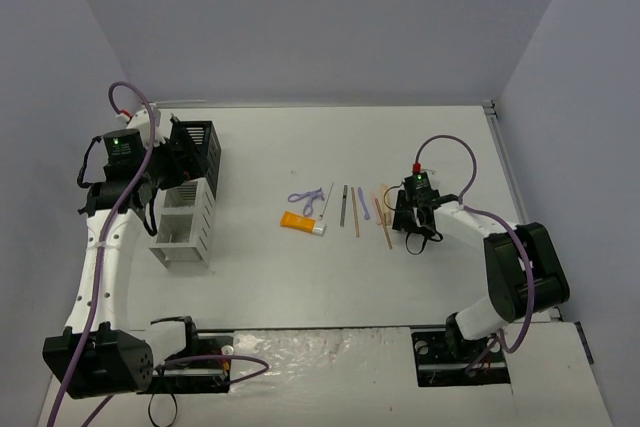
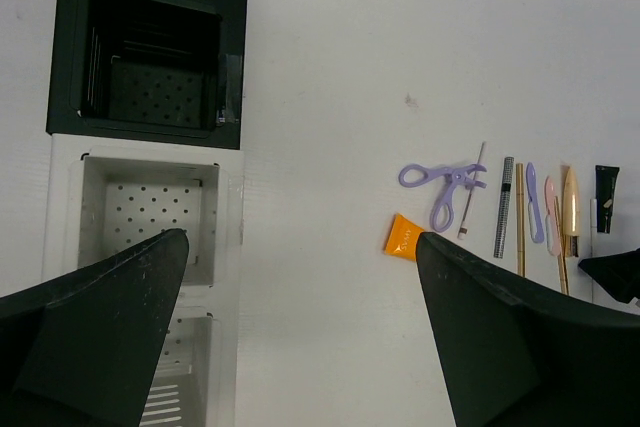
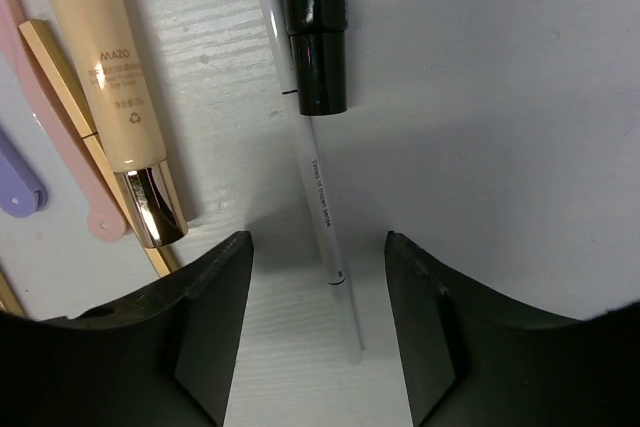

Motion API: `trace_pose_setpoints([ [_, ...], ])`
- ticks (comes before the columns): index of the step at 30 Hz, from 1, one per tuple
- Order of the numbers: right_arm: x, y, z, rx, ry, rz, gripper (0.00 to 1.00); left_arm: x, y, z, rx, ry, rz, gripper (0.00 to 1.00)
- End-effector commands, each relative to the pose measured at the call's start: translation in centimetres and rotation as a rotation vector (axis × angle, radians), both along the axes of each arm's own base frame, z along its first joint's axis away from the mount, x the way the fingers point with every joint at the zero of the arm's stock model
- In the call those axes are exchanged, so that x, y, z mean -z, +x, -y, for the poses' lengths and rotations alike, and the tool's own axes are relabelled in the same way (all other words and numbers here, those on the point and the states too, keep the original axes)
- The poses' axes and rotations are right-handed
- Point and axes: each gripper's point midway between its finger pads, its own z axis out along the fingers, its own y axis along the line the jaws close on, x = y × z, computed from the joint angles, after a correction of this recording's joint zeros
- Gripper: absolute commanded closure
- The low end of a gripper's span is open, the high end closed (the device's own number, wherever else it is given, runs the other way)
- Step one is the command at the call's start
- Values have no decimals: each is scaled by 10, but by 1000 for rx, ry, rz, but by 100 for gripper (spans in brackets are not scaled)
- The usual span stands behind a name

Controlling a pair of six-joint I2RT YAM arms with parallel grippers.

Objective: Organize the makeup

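Top external shows the makeup lined up on the counter, well right of the black-and-white rack (left jaws wide above its compartments), right jaws half-spread astride a thin white pencil, not touching it.

We see a rack on the left of the white table, black half at the far end, white half nearer. Its compartments have perforated floors. Grey walls surround the table.
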Motion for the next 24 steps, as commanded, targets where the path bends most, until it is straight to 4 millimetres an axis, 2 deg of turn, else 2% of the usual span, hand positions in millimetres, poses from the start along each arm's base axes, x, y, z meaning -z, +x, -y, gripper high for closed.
trace_pose_setpoints([
  [1, -1, 5, 0, 13, 4, 0, 58, -40, 6, 3, 26, 5, 128, 3],
  [7, 4, 3, 1, 6, -8, -16, 79, -39, 7, 5, 29, -12, 126, 3],
  [16, -6, 7, -5, -29, -4, 17, 100, -36, 5, 14, 47, -55, 127, 3],
  [21, -32, 19, -14, -67, 22, 95, 100, -35, 2, 32, 91, -93, 117, 3],
  [24, -61, 27, -26, -117, 40, 181, 100, -40, -2, 48, 135, -108, 119, 3],
])
